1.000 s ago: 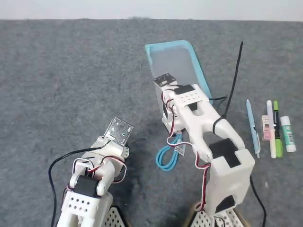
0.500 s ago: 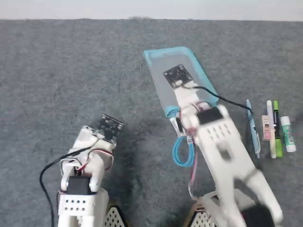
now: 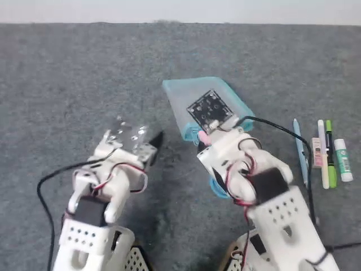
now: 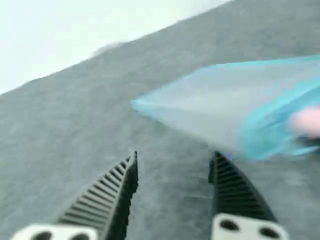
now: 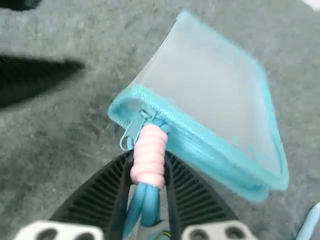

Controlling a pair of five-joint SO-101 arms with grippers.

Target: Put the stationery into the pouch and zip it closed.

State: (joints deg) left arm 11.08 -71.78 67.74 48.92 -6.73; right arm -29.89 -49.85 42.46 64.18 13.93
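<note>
The right end effector (image 5: 147,165) clamps the pink zipper pull (image 5: 148,150) of the pouch (image 5: 215,95) lifted off the counter (image 3: 84,68); the left end effector (image 4: 175,165), open and empty alongside, should pin its corner so the zip runs straight

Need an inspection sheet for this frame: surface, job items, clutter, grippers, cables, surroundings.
Surface: grey felt-like mat.
Job's things: translucent blue-trimmed zip pouch lifted above mid-mat; blue pen, pink eraser, white pen, green highlighter and white glue stick in a row outside it, beside the right arm.
Clutter: nothing seen.
Grippers: right gripper shut on pink ribbed zipper pull; left gripper open, holding nothing, apart from the pouch.
Cables: black cable off the right wrist; another black cable beside the left arm.
Surroundings: pale wall strip beyond the mat.
</note>
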